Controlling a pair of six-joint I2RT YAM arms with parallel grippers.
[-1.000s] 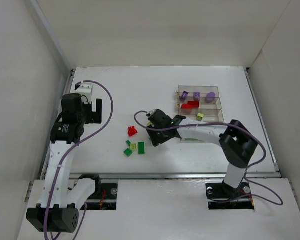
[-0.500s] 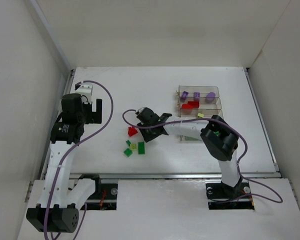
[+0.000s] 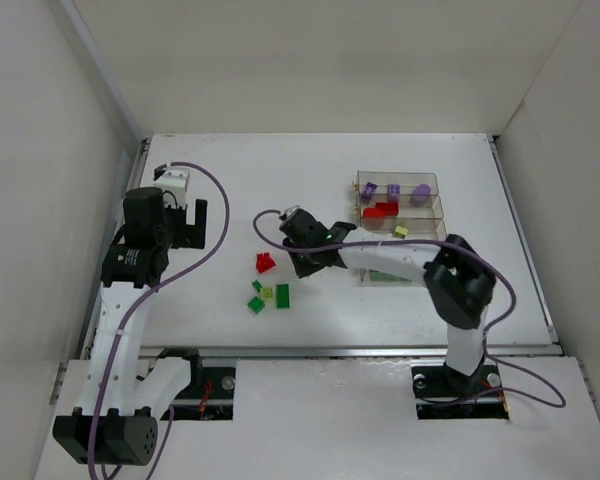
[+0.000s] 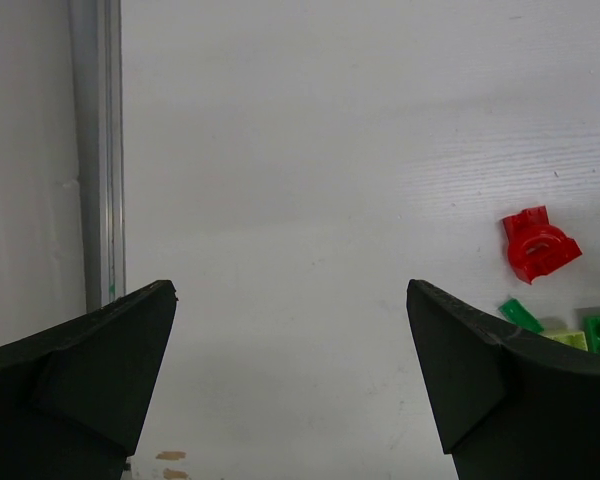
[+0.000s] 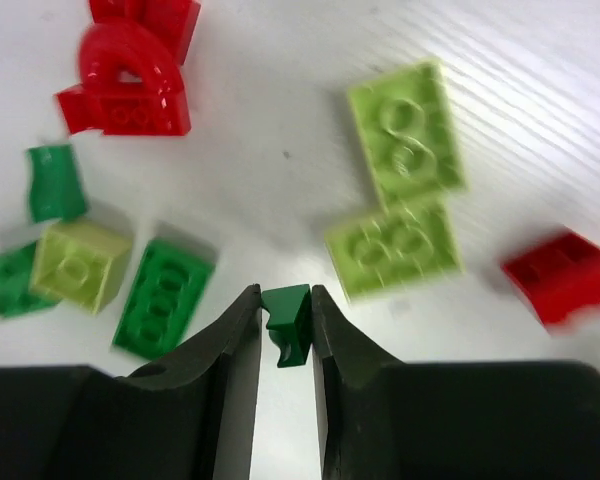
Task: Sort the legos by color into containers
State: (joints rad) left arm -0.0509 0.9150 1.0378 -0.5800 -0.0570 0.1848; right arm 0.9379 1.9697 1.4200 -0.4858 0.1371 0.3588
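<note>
The right tool (image 5: 285,305) is clamped on a small dark green brick (image 5: 288,335), which is pinched between its two fingertips. Seen from above, it sits over the middle of the white surface (image 3: 280,170), just right of the loose legos.

The loose legos lie in a small cluster toward the near edge. A red piece (image 3: 265,263) is the farthest of them. Nearer, a yellow-green brick (image 3: 267,293) lies between dark green ones (image 3: 282,295). The right wrist view also shows two yellow-green plates (image 5: 400,190) lying against each other, and a blurred red brick (image 5: 560,275) near them.

The containers (image 3: 400,174) stand on the right part of the surface, beyond the right arm (image 3: 455,285). Purple bricks (image 3: 391,188) are in the farthest bin and red bricks (image 3: 382,210) in the next. A single yellow-green piece (image 3: 401,231) is in the third bin. The arm partly hides the nearest bin, so its contents cannot be told.

The left tool (image 3: 185,222) hangs over the left side of the surface, well apart from the cluster. Its jaws are spread wide and nothing is between them.
</note>
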